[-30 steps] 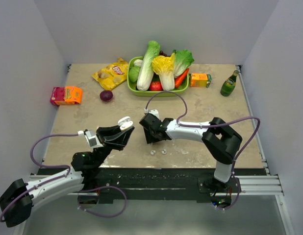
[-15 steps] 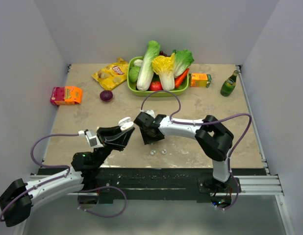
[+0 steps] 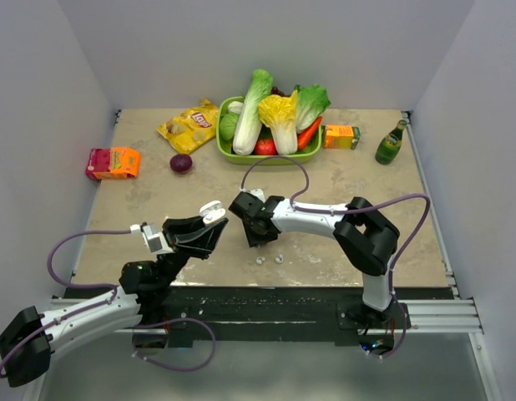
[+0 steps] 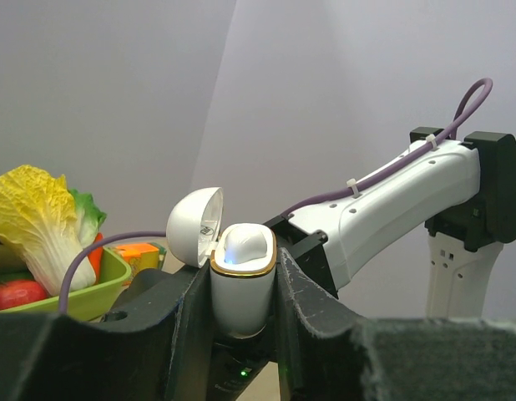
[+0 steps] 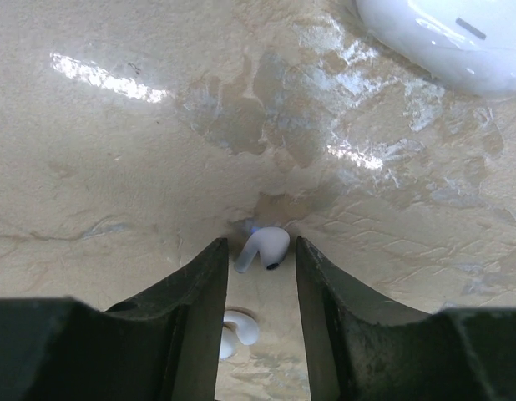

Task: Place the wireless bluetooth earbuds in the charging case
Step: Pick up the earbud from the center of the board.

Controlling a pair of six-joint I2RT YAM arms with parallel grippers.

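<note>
My left gripper (image 3: pixel 198 234) is shut on the white charging case (image 3: pixel 212 210) and holds it upright above the table, lid flipped open. In the left wrist view the case (image 4: pixel 240 305) has a gold rim and a white domed inside with a blue light, clamped between my fingers (image 4: pixel 243 269). My right gripper (image 3: pixel 256 237) is open, tips down at the table beside the case. In the right wrist view its jaws (image 5: pixel 258 242) stand either side of one white earbud (image 5: pixel 270 247) without touching it. A second earbud (image 5: pixel 239 331) lies nearer the front. In all, two earbuds (image 3: pixel 260 261) (image 3: pixel 278 258) lie nearer the table's front.
A green basket (image 3: pixel 225 147) of vegetables stands at the back, with a chips bag (image 3: pixel 189 125), juice carton (image 3: pixel 341 136) and green bottle (image 3: pixel 391 144) beside it. A red onion (image 3: pixel 181 163) and a red-orange box (image 3: pixel 113 162) lie at the left. A white glossy object (image 5: pixel 442 38) fills the right wrist view's upper corner.
My right gripper has shifted slightly left, closer to the case. The left arm has drifted a little left with the case still held.
</note>
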